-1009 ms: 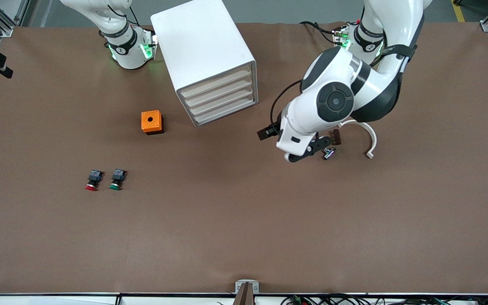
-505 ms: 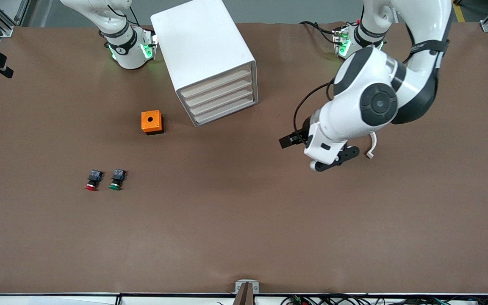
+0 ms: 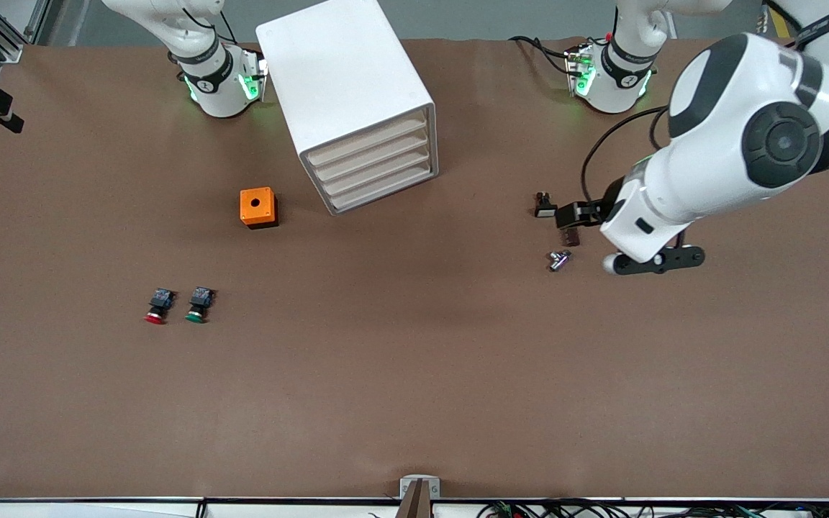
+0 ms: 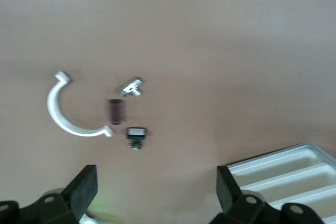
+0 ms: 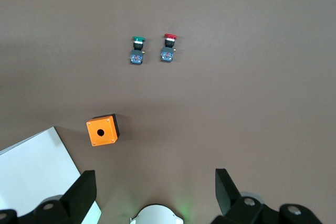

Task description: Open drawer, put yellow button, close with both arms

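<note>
Step in hand, drawer-opening: four cream-fronted white plastic drawers (image 3: 375, 167) all shut; my left gripper (image 4: 157, 195) and right gripper (image 5: 155, 192) hover wide-jawed and empty; next, I judge, grip one drawer front.

Left gripper (image 3: 655, 260) is raised over the table (image 3: 414, 388) toward the left arm's end; fingers wide open. Beside it lie a metal piece (image 3: 558, 260), a brown cylinder (image 3: 568, 237) and a small white-capped part (image 3: 545, 206). White cabinet (image 3: 346, 93), drawers (image 3: 371, 167) closed, stands well apart.
</note>
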Robot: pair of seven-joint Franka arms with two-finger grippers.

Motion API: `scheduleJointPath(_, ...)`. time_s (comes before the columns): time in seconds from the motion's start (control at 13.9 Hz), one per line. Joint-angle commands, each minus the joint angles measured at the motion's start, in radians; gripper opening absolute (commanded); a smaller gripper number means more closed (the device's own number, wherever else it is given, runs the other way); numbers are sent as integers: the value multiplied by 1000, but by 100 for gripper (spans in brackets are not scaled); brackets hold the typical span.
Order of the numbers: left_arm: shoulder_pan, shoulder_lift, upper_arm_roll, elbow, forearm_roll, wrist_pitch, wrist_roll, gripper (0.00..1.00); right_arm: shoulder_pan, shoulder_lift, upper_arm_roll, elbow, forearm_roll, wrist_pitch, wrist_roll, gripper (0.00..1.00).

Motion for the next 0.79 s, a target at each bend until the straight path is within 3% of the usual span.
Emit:
scheduleJointPath(0.0, 54, -71, -7, -47, 43, -43, 84, 100, -13, -20, 6, -16, 16, -1, -13, 100)
scheduleJointPath(0.29, 124, -224, -9, -211, 132, -43, 185, 100, -13, -20, 6, -16, 16, -1, -13, 100)
scheduleJointPath(0.72, 277, -281, -10, -250, 129, -38, 419, 100, -12, -20, 6, -16, 16, 1, -13, 100)
